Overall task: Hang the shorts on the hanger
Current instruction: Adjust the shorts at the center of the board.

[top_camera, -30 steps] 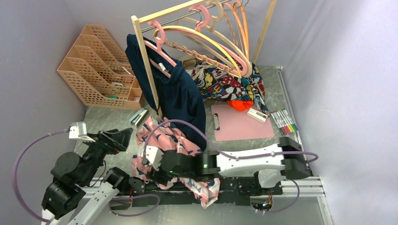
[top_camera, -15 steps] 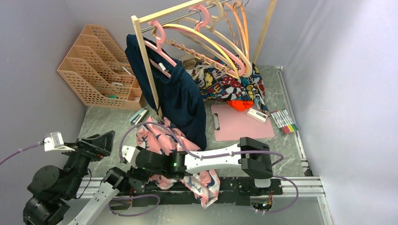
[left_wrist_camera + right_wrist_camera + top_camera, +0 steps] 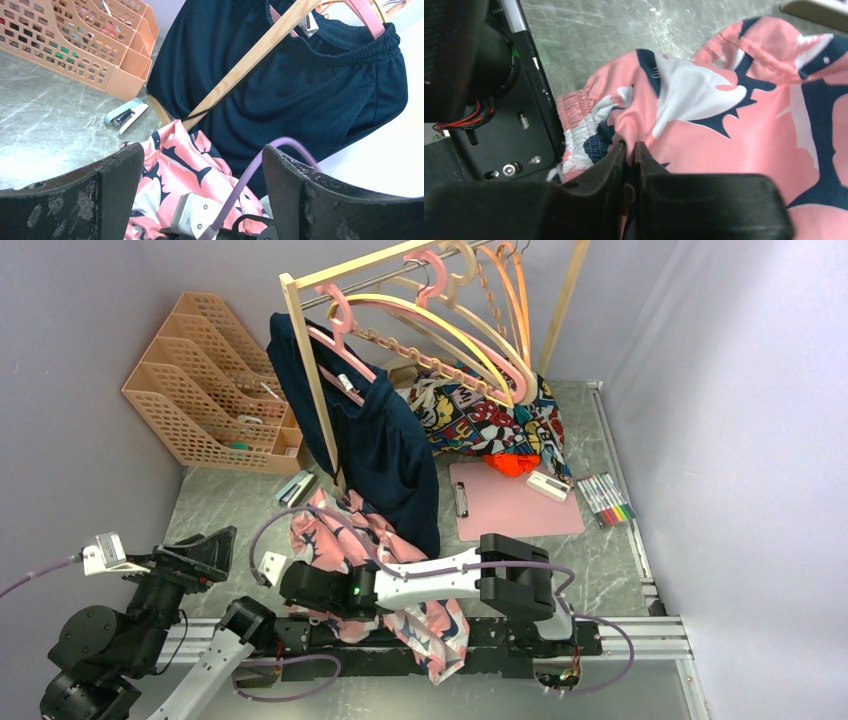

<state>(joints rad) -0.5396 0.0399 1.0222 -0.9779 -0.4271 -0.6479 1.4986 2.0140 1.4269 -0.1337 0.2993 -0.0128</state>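
The salmon-pink shorts (image 3: pixel 340 535) with navy and white blotches lie crumpled on the table by the arm bases, one end trailing over the front rail. My right gripper (image 3: pixel 288 592) reaches left across them. In the right wrist view its jaws (image 3: pixel 629 147) are pinched on a fold of the shorts (image 3: pixel 734 115) beside the gathered waistband. My left gripper (image 3: pixel 205 550) hovers left of the shorts, open and holding nothing; its fingers (image 3: pixel 115 190) frame the shorts (image 3: pixel 175 165). The pale yellow hanger (image 3: pixel 478 353) hangs on the rack rail at the back.
A wooden rack holds a navy garment (image 3: pixel 385 445) on a pink hanger, plus several other hangers. An orange file organiser (image 3: pixel 215 390) stands back left with a stapler (image 3: pixel 295 488) near it. A pink clipboard (image 3: pixel 515 502), markers (image 3: pixel 607 498) and cartoon-print cloth (image 3: pixel 490 420) lie on the right.
My right arm swept left over the shorts and its jaws closed on a fold of fabric. My left arm drew back to the left, still open.
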